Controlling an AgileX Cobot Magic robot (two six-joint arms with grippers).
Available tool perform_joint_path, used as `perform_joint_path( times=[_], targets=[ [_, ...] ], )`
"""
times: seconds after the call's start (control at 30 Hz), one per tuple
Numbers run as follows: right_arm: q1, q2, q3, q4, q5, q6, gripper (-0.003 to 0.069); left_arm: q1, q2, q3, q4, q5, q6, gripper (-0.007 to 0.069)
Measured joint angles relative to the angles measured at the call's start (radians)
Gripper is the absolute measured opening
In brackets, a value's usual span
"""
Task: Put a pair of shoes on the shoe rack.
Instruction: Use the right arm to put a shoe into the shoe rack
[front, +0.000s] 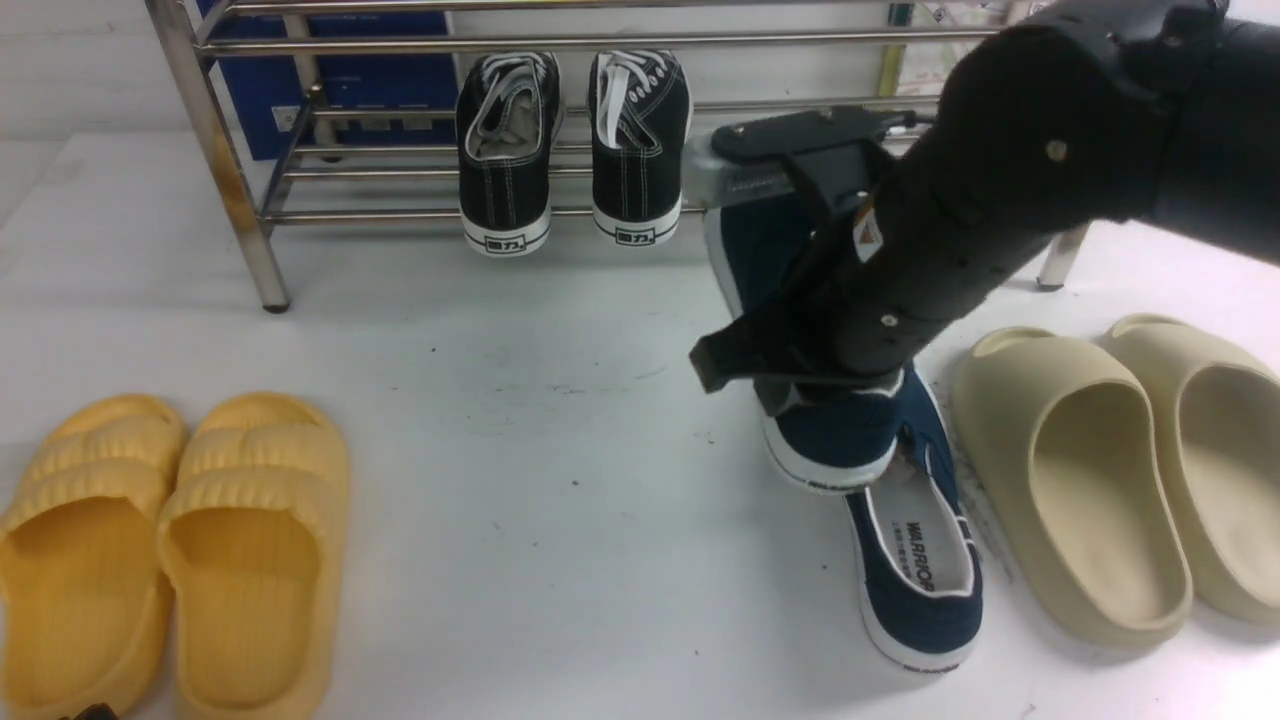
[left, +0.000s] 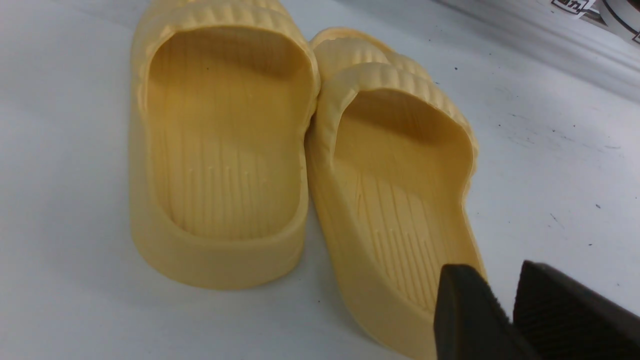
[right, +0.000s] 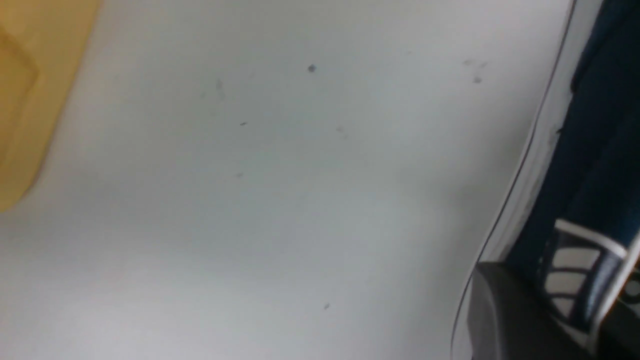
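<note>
One navy-blue slip-on shoe (front: 838, 440) hangs tilted above the table, its toe pointing at the shoe rack (front: 232, 170). My right gripper (front: 800, 392) is shut on the edge of its opening. In the right wrist view one finger (right: 505, 315) presses against that shoe's navy side (right: 595, 130). The other navy shoe (front: 920, 580) lies flat on the table, partly under the lifted one, with "WARRIOR" on its insole. My left gripper (left: 500, 280) hovers just behind the heel of a yellow slipper (left: 395, 200). Its fingers stand slightly apart with nothing between them.
Two black lace-up sneakers (front: 570, 140) rest heel-out on the rack's lower bars. The yellow slippers (front: 170, 540) lie at the front left and a beige pair (front: 1100, 470) at the right, close beside the navy shoes. A rack leg (front: 1060, 255) stands behind my right arm.
</note>
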Motion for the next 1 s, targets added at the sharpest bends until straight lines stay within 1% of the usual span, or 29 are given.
perform_joint_path(
  times=[0.07, 0.1, 0.17, 0.23, 0.3, 0.37, 0.47, 0.63, 0.77, 1.0],
  targets=[
    [-0.028, 0.025, -0.026, 0.001, 0.003, -0.014, 0.0043, 0.000, 0.000, 0.000, 0.000, 0.000, 0.000, 0.0171],
    [-0.063, 0.063, -0.074, 0.009, 0.009, -0.042, 0.0043, 0.000, 0.000, 0.000, 0.000, 0.000, 0.000, 0.0171],
    [-0.101, 0.117, -0.139, 0.025, 0.020, -0.075, 0.0043, 0.002, 0.000, 0.000, 0.000, 0.000, 0.000, 0.0171],
    [-0.118, 0.145, -0.175, 0.033, 0.027, -0.090, 0.0043, 0.002, 0.000, 0.000, 0.000, 0.000, 0.000, 0.0171],
    [-0.154, 0.221, -0.263, 0.046, 0.038, -0.119, 0.0043, 0.002, 0.000, 0.000, 0.000, 0.000, 0.000, 0.0172],
    [-0.167, 0.256, -0.308, 0.050, 0.042, -0.130, 0.0043, 0.002, 0.000, 0.000, 0.000, 0.000, 0.000, 0.0173],
    [-0.195, 0.350, -0.438, 0.053, 0.059, -0.144, 0.0043, 0.002, 0.000, 0.000, 0.000, 0.000, 0.000, 0.0176],
    [-0.214, 0.470, -0.614, 0.053, 0.066, -0.147, 0.0043, 0.002, 0.000, 0.000, 0.000, 0.000, 0.000, 0.0180],
    [-0.215, 0.533, -0.707, 0.045, 0.070, -0.148, 0.0043, 0.002, 0.000, 0.000, 0.000, 0.000, 0.000, 0.0183],
    [-0.215, 0.622, -0.810, 0.028, 0.071, -0.160, 0.0043, 0.002, 0.000, 0.000, 0.000, 0.000, 0.000, 0.0185]
  ],
)
